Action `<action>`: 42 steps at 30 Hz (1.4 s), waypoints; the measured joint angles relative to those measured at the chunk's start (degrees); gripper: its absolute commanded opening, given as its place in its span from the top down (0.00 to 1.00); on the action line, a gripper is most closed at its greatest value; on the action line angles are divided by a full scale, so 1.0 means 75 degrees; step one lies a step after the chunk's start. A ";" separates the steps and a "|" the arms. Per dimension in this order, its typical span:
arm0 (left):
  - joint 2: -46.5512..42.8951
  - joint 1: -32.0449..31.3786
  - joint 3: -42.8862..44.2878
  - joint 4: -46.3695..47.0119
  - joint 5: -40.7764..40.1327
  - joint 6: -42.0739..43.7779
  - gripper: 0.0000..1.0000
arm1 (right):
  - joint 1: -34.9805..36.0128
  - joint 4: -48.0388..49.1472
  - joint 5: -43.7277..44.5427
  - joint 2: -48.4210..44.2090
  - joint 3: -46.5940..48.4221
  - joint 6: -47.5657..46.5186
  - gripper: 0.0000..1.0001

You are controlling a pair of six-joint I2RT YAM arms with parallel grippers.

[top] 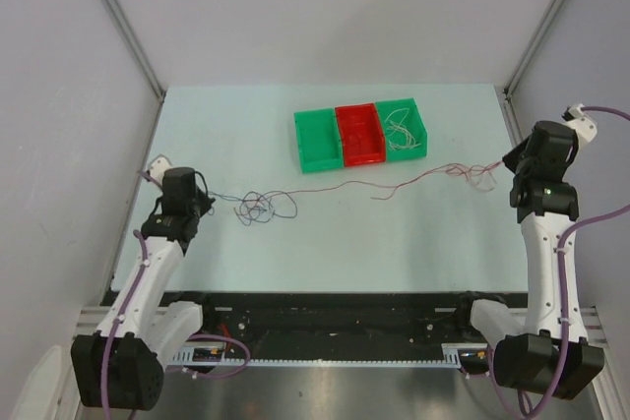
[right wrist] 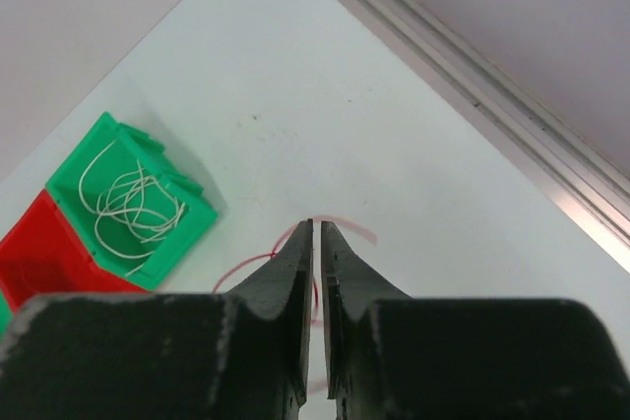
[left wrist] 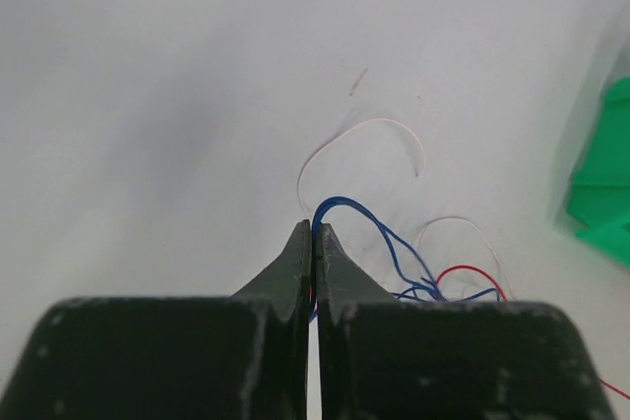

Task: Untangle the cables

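Observation:
A tangle of thin dark blue and red cables [top: 264, 206] lies left of centre on the table. One red cable [top: 394, 185] runs from it to the right, drawn out across the table. My left gripper [top: 205, 202] is at the tangle's left; in the left wrist view it [left wrist: 315, 230] is shut on a blue cable [left wrist: 366, 213], with a red loop [left wrist: 472, 270] and a whitish wire [left wrist: 364, 128] beyond. My right gripper [top: 510, 172] is at the red cable's right end; in the right wrist view it [right wrist: 317, 226] is just opening at the red cable [right wrist: 248, 264].
Three joined bins stand at the back centre: a green one [top: 317, 140], a red one [top: 359, 133] and a green one [top: 406, 127] holding whitish wires [right wrist: 128, 206]. A few red cable loops are near the right gripper. An aluminium wall rail [right wrist: 472, 66] runs along the right edge.

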 measured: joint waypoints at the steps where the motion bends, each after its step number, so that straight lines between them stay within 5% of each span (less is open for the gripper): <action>1: 0.0006 0.0119 0.0032 -0.0041 -0.0026 -0.0003 0.99 | -0.0006 0.0000 -0.0149 0.0000 0.0000 -0.0055 0.91; 14: -0.0006 0.1285 0.0099 -0.0286 -0.0032 -0.0195 1.00 | 0.0181 -0.0146 -0.1955 0.0405 -0.0874 -0.0338 0.45; 21: -0.0108 0.1285 0.0099 -0.0318 0.0396 -0.0219 1.00 | 0.4074 0.0539 -0.2361 0.1938 -0.1061 -0.1658 0.37; 27: -0.0093 0.1285 0.0099 -0.0312 0.0726 -0.0221 1.00 | 0.5680 0.0731 -0.1603 0.3445 -0.1011 -0.2637 0.37; 33: -0.0079 0.1282 0.0099 -0.0303 0.0921 -0.0219 1.00 | 0.5327 0.0551 -0.0868 0.3783 -0.0737 -0.2078 0.41; 42: -0.0029 0.1282 0.0099 -0.0248 0.1072 -0.0216 1.00 | 0.3861 0.0688 -0.2547 0.4264 -0.0653 -0.2264 0.46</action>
